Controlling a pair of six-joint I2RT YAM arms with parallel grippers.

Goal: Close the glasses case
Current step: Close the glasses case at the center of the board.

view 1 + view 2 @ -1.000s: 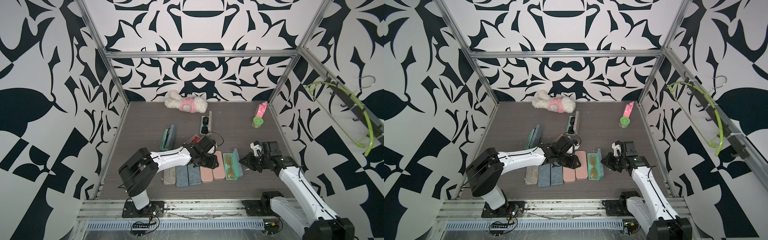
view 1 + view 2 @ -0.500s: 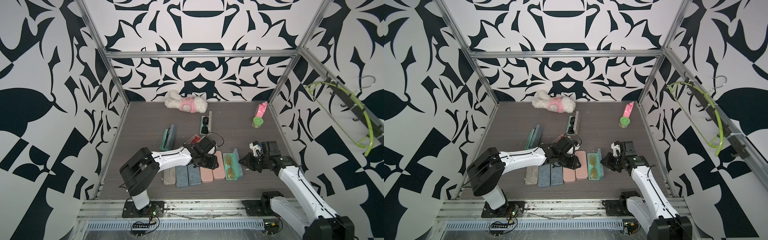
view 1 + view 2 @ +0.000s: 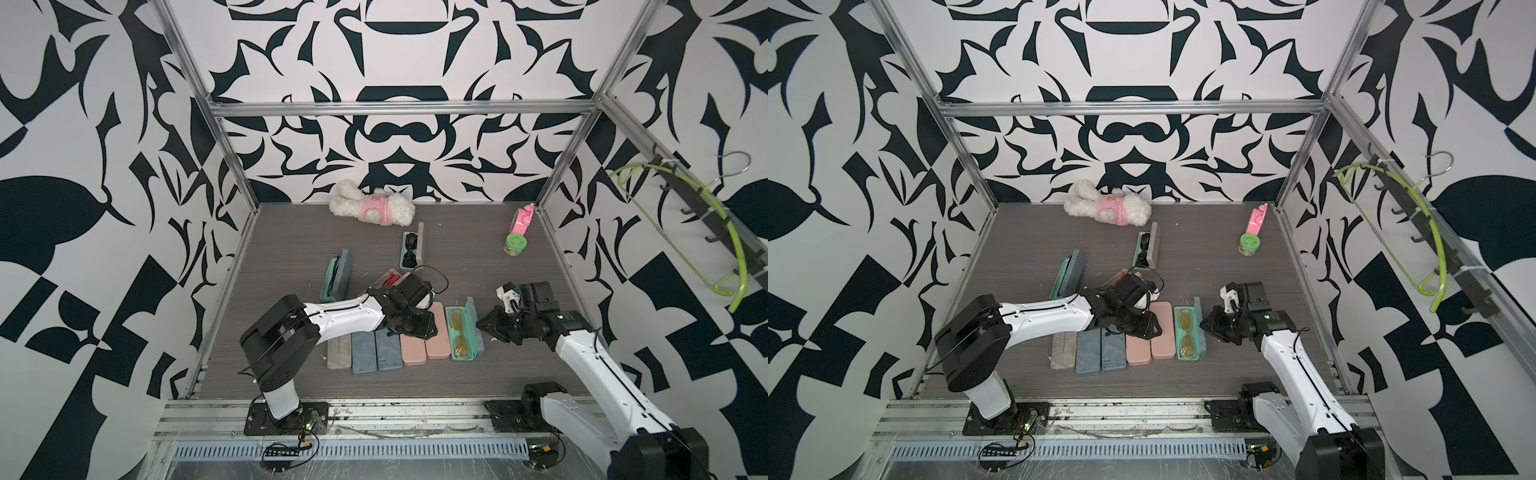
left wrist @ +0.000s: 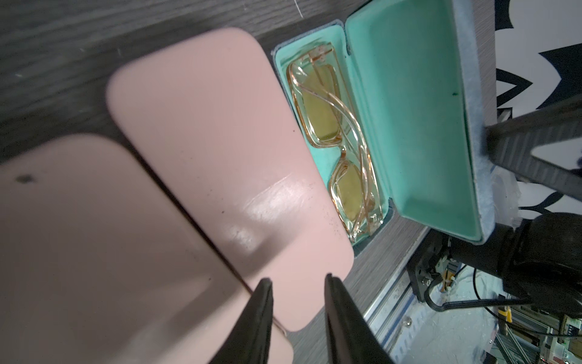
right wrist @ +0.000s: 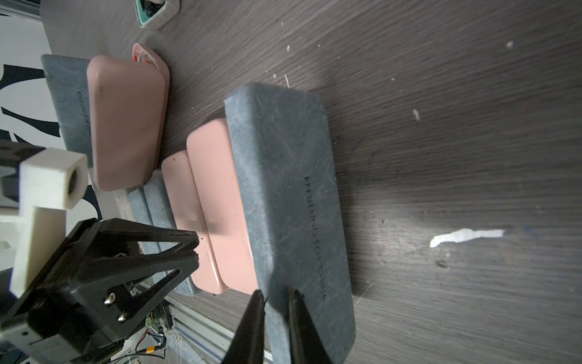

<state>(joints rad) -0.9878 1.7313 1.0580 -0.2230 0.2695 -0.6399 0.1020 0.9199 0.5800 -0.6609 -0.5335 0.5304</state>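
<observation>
**A:** What lies nearest the arms' bases?

**B:** A row of closed cases, side by side on the dark wood-grain table (image 3: 457, 386): a grey case (image 3: 338, 353), two blue cases (image 3: 363, 353), then two pink cases (image 3: 437, 337).

**A:** And the one to be shut?

**B:** The open glasses case (image 3: 462, 332) ends that row on the right, just beside the outer pink one. Its teal tray holds yellow-lensed glasses (image 4: 321, 116) in a clear amber frame. The lid (image 4: 409, 110) stands about upright on the side toward the right arm.

**A:** Where is the right gripper?

**B:** The right gripper (image 5: 277, 296) is at the lid's grey outer face, its fingers drawn nearly together. In the left wrist view one finger (image 4: 519, 135) rests against the lid's back.

**A:** Anything close to the tray?

**B:** The left gripper (image 4: 297, 280) hangs low over the pink cases, next to the tray, jaws a narrow way apart and holding nothing. Whether it touches the pink surface I cannot tell. The left arm lies across the far ends of the row.

**A:** Farther back?

**B:** Behind the left wrist, partly hidden, sits an open pink case (image 3: 388, 277) with something red inside. To its left is a teal-lined case (image 3: 337, 275), also open. Beyond are a case with dark sunglasses (image 3: 411, 249), a green-lidded jar (image 3: 514, 244) and a pink object (image 3: 521, 218) that I cannot identify. A white plush toy (image 3: 372, 208) in pink lies at the back wall. A green hanger (image 3: 739, 270) hangs on the right wall.
</observation>
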